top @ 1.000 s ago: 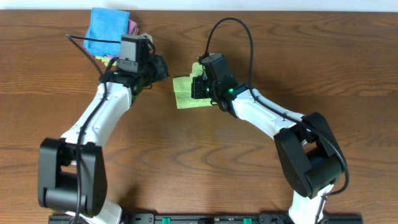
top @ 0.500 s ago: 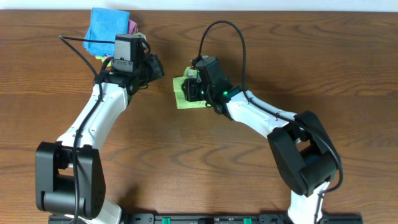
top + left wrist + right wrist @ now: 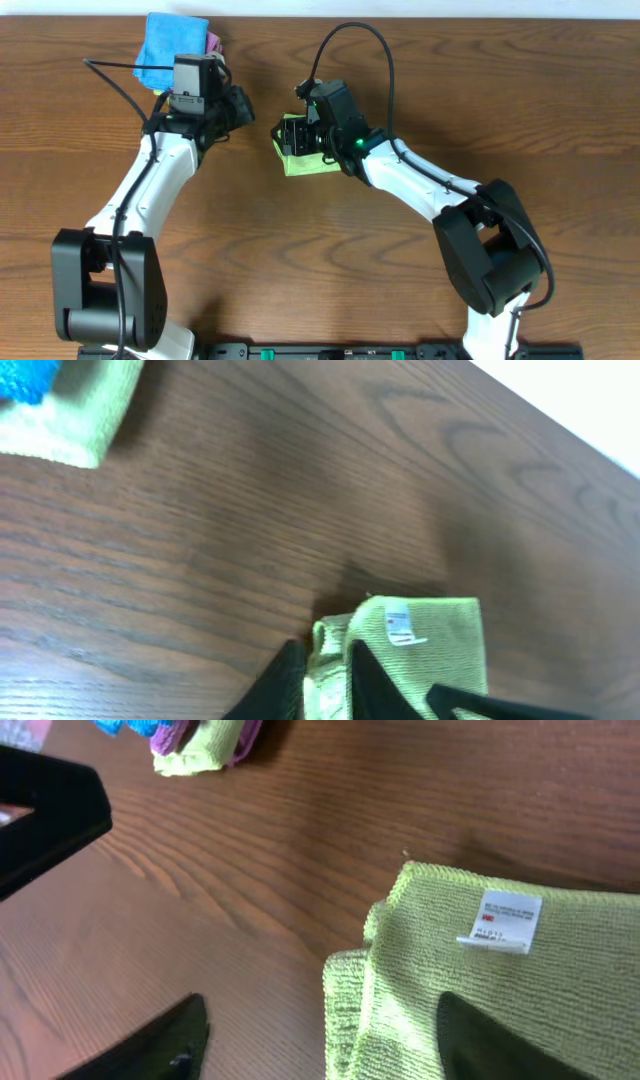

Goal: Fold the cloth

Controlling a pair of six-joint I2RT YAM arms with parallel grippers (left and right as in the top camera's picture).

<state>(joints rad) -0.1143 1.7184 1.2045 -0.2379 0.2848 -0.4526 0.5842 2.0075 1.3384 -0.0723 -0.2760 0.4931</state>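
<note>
The cloth (image 3: 306, 163) is a yellow-green square, folded, lying flat at the table's middle back; its white tag (image 3: 497, 921) faces up. My right gripper (image 3: 290, 136) hangs over the cloth's left edge. In the right wrist view its jaws (image 3: 320, 1040) stand wide open, one finger over bare wood and the other over the cloth (image 3: 480, 980), gripping nothing. My left gripper (image 3: 245, 106) is left of the cloth and apart from it. Its fingers (image 3: 325, 650) are parted by a narrow gap, through which the cloth's (image 3: 430, 650) folded edge shows farther off.
A stack of folded cloths (image 3: 172, 45), blue on top with pink and green under it, sits at the back left behind my left arm. It also shows in the left wrist view (image 3: 60, 410) and the right wrist view (image 3: 195, 750).
My right gripper let go of the cloth and opened wide, shifting a little left. My left arm drew back toward the upper left and its jaws parted slightly.
</note>
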